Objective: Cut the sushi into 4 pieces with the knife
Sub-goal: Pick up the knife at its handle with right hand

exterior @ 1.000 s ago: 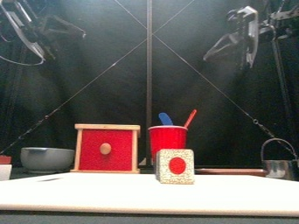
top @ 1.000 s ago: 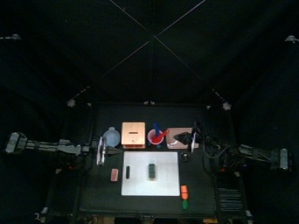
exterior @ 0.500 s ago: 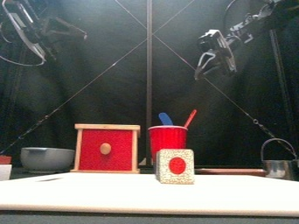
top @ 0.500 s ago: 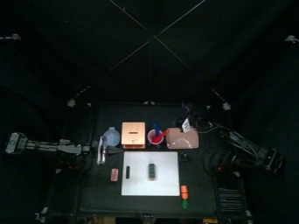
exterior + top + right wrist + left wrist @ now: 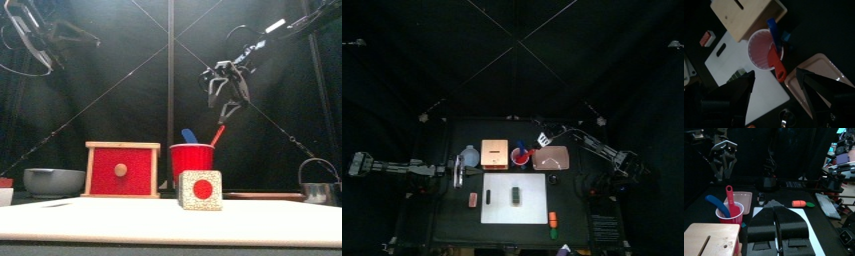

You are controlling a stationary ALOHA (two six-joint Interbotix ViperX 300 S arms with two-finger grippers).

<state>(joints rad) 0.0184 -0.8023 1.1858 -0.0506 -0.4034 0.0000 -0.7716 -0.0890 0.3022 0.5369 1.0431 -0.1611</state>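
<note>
Sushi: the sushi roll lies on the white cutting board, toward the front of the surface. It looks whole, with no cut showing. The front view shows its speckled end face with a red centre.
Knives: a red knife and a blue knife stand in the red cup, just behind the board, their ends above the rim.
Right tool: the right tool hangs above the cup, jaws spread wide, gripping nothing.
Left tool: the left tool has its jaws pressed together and empty, at the left of the surface near the blue-grey bowl.
Risk at the grasp: the two knives stand close together, so a closing grip could catch both, or nip the cup's rim and lift or tip it.
Risk at the draw: a knife pulled out aslant may topple the cup toward the pink tray or the wooden box.
Risk at the cut: nothing steadies the roll, so a pressing blade could shove it along the board. Missing a seam would likely give uneven pieces.
Writing: none can be read on any of these things, and no brand or label shows.
</note>
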